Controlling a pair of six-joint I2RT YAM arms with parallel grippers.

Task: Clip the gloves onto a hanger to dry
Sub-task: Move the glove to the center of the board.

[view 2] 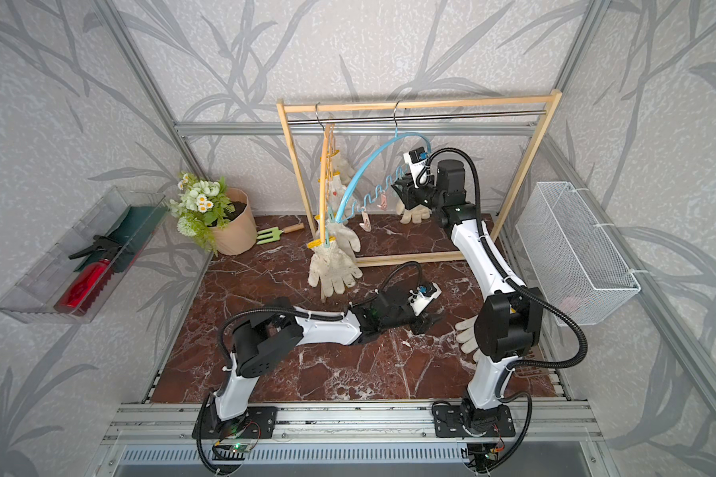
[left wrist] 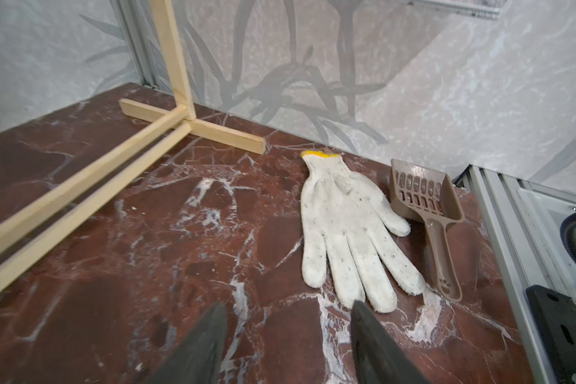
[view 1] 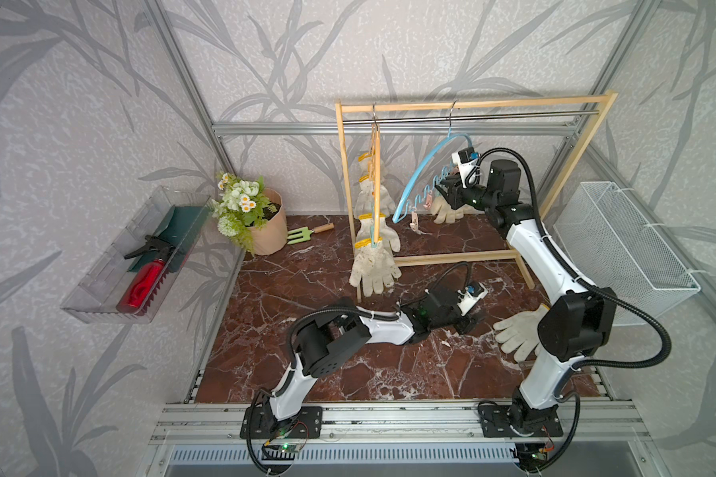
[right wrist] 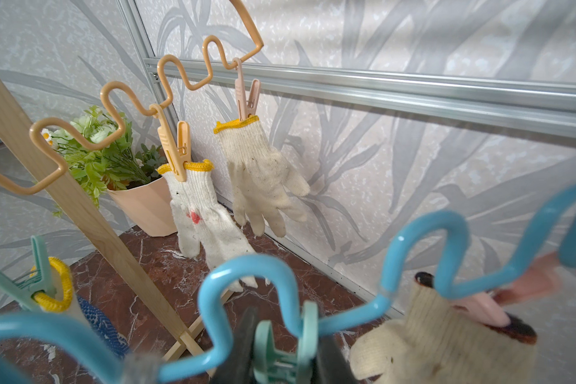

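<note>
Hovering, my left claw (left wrist: 288, 304) stands half open and empty, just short of 1 loose glove (left wrist: 346, 226) flat at near right beside 1 scoop (left wrist: 429, 206). Farther back, my right claw (right wrist: 285, 345) pinches 1 green clip (right wrist: 273, 362) on the blue hanger (right wrist: 393, 259) carrying 1 clipped glove (view 1: 447, 211); the orange hanger (view 1: 376, 194) left of it holds 4 gloves (view 1: 375, 268).

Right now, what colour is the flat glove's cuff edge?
Yellow cuff edge, best in left wrist view.

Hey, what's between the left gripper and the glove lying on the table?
Only bare table. In the left wrist view the left gripper, jaws open, sits just short of the glove, with nothing but marble between them.
</note>
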